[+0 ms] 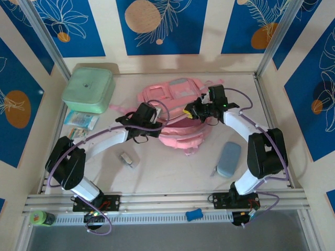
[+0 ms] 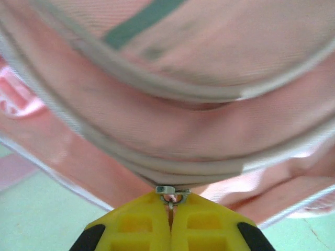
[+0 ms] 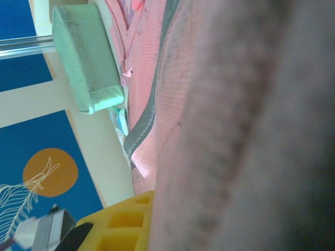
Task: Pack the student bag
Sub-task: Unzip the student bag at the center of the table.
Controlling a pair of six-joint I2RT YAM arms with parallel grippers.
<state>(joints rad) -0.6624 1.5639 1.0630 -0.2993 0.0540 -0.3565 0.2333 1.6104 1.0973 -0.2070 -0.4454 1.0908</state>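
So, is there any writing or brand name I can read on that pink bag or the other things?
No text is readable.
Packets beside the mint-green box: printing too small to read.
Student bag: pale patch in the left wrist view, too blurred to read.

Soft pink fabric backpack (image 1: pixel 180 137) (grey-blue trim); mint-green square box (image 1: pixel 89 90); blue wall panels (image 1: pixel 183 36), tan-orange discs, white leaf outlines.

Bare table (image 1: pixel 172 170) lies open between pouch (image 1: pixel 229 159) and small packet (image 1: pixel 127 159); the student bag (image 1: pixel 172 93) blocks the centre.
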